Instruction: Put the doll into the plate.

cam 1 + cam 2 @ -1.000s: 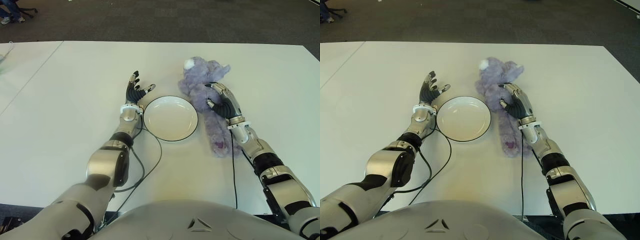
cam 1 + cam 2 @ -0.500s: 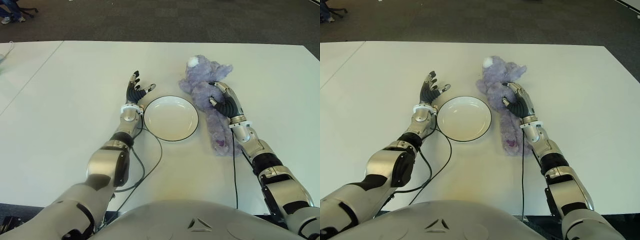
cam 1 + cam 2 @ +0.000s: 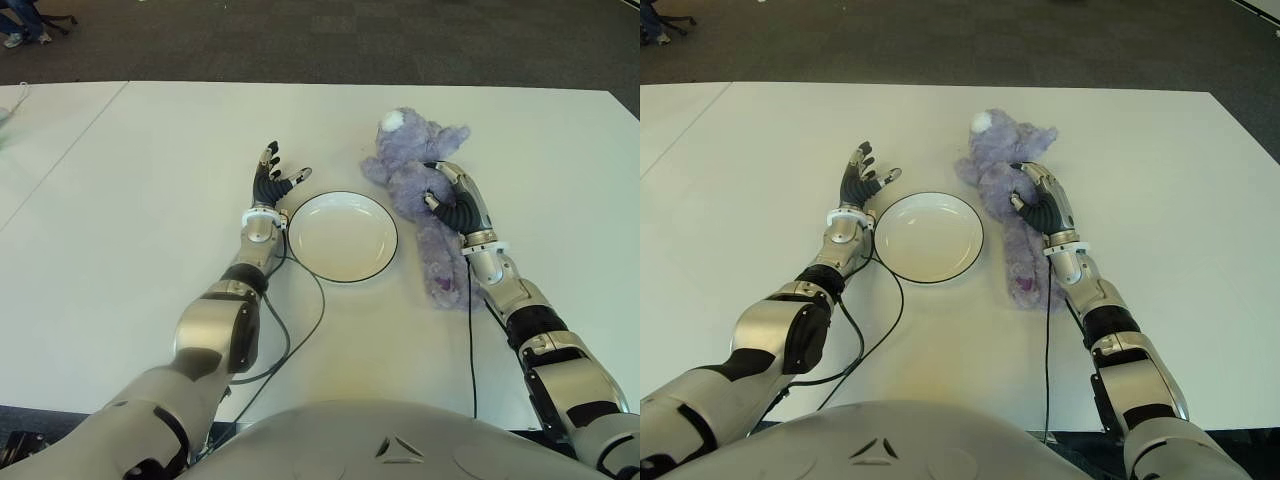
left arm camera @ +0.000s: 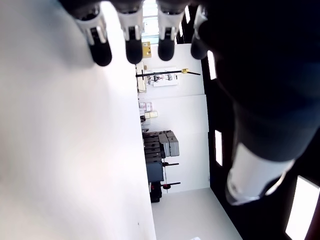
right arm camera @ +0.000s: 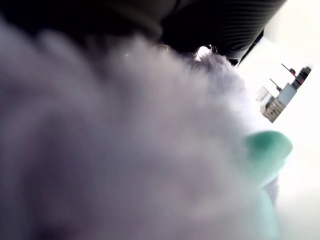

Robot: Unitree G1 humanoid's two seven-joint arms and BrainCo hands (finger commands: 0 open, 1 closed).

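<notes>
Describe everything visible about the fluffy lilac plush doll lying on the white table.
The fluffy lilac plush doll is a soft toy with shaggy fur, a white round patch at its far end and a small purple mark near its close end. It lies stretched out on the white table, just right of the white black-rimmed plate and outside it. The right hand presses on its middle, fingers curled into the fur.

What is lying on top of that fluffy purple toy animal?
The robot's right hand lies over the middle of the fluffy purple toy animal, fingers curled into its fur. The fur beneath the palm is hidden. The round white plate beside it holds nothing.
</notes>
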